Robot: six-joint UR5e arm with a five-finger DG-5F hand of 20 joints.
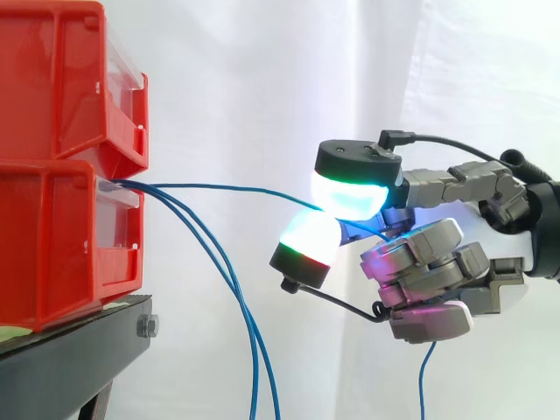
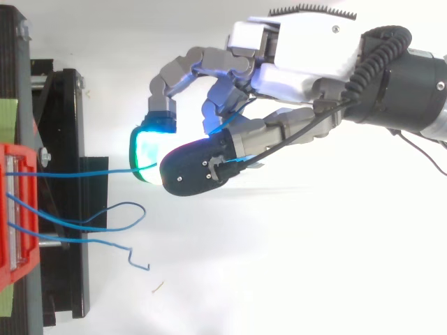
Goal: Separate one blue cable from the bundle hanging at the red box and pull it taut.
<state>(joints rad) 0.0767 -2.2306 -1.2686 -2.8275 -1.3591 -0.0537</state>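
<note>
Several thin blue cables come out of the front of the lower red bin [image 1: 61, 245]. One blue cable [image 1: 236, 186] runs almost straight across from the bin to my hand [image 1: 437, 262], apart from the others. My hand is shut on it, pinching it between glowing fingertips [image 1: 350, 192]. The cable's loose tail [image 1: 422, 376] hangs below the hand. Two other blue cables [image 1: 229, 280] droop down from the bin. From above, the held cable [image 2: 77, 173] is a straight line from the bin [image 2: 14, 209] to the hand [image 2: 307, 70], and the slack cables [image 2: 112, 209] curl below it.
A second red bin [image 1: 52, 79] is stacked on the lower one. Both rest on a black stand [image 1: 70, 359] at the left. A white curtain hangs behind. The arm comes in from the right.
</note>
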